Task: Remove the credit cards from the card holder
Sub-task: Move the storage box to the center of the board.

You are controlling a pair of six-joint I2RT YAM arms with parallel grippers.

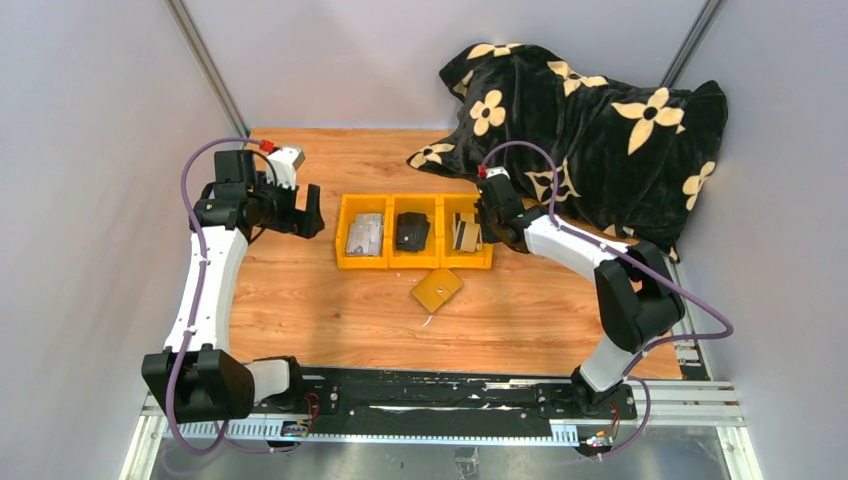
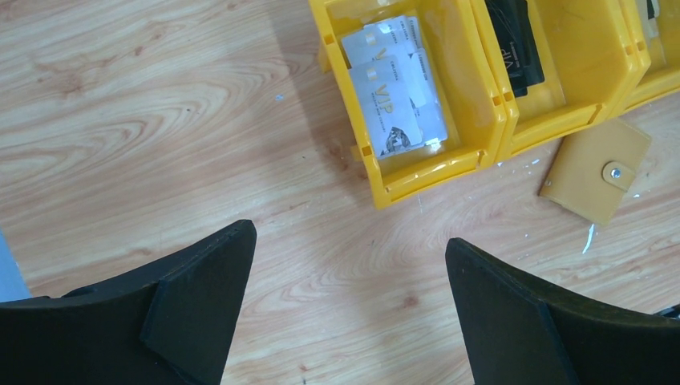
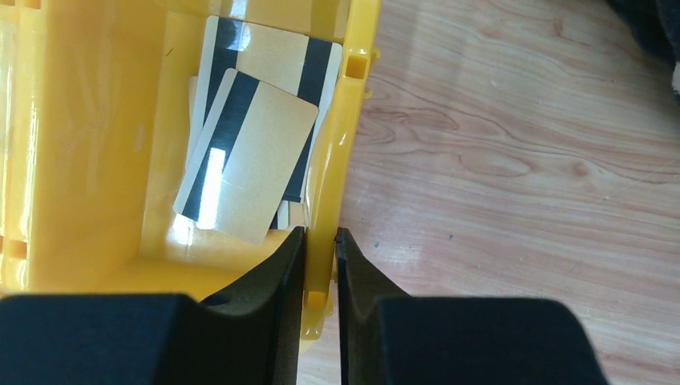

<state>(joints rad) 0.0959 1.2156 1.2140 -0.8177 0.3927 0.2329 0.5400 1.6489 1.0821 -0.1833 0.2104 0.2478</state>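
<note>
Right wrist view: right pincer (image 3: 321,235) clamps the tray wall (image 3: 350,96), left pincer (image 2: 349,237) gapes empty. The card holder (image 2: 589,172) looks light, thin; I'd pinch its edge.

A yellow tray (image 1: 415,263) of three compartments set side by side stands near the middle of the wooden table (image 1: 300,300). A black object (image 1: 412,233) lies in its middle compartment. Behind the tray's right end, a black blanket (image 1: 590,140) patterned with cream flowers is heaped over the table's far right corner.
</note>
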